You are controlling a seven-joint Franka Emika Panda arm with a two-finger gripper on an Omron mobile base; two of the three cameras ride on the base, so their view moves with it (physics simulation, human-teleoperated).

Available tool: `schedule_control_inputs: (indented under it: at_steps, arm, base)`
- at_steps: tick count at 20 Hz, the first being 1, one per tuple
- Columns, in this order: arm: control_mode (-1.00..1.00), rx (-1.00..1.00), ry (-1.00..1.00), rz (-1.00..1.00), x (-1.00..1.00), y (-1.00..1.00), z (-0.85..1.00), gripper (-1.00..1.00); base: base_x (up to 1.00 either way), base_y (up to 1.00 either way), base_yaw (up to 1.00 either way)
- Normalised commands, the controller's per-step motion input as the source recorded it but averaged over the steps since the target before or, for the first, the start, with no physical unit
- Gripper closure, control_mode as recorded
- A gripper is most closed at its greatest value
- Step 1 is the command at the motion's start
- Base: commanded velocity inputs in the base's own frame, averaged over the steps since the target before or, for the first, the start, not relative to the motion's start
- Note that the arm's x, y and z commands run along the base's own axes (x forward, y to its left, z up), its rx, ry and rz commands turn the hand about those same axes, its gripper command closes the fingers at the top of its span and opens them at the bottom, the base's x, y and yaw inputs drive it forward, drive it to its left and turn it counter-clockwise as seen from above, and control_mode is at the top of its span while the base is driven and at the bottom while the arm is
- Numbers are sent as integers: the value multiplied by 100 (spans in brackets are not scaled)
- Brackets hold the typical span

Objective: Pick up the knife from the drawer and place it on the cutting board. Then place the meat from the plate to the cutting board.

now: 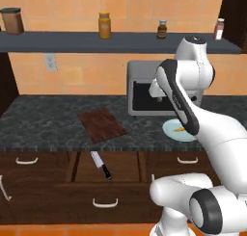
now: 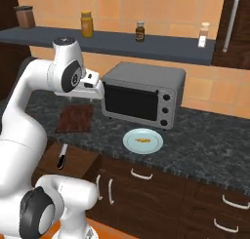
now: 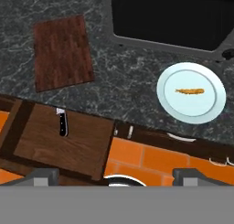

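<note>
The wide dark-brown wooden drawer [image 1: 108, 168] is pulled open below the dark speckled stone bench [image 1: 43, 122]. The small black-handled knife with a pale pointed blade [image 1: 101, 164] lies flat on the drawer's lighter floor, blade toward the bench. The flat rectangular reddish-brown wooden cutting board [image 1: 102, 124] lies bare on the bench just behind the drawer. The round pale bluish-white plate [image 2: 131, 143] sits to the board's right, in front of the grey toaster oven [image 2: 141, 94], carrying the small orange-tan piece of meat [image 2: 142, 139] at its centre. The hand [image 3: 116, 175] hangs high over the bench edge between drawer and plate, fingers spread wide and holding nothing.
</note>
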Motion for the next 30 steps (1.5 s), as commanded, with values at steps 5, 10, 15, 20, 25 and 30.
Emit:
schedule_control_inputs:
  at_steps: [5, 10, 15, 20, 25, 30]
  arm:
    - [100, 0, 0, 0, 0, 0, 0, -100]
    - [100, 0, 0, 0, 0, 0, 0, -100]
    - [100, 0, 0, 0, 0, 0, 0, -100]
    - [100, 0, 0, 0, 0, 0, 0, -100]
    - [100, 0, 0, 0, 0, 0, 0, -100]
    - [100, 0, 0, 0, 0, 0, 0, -100]
  base:
    - [2, -68, 15]
    - [34, -25, 23]
    - [43, -41, 27]
    - [37, -46, 27]
    - [5, -10, 6]
    - [0, 0, 0]
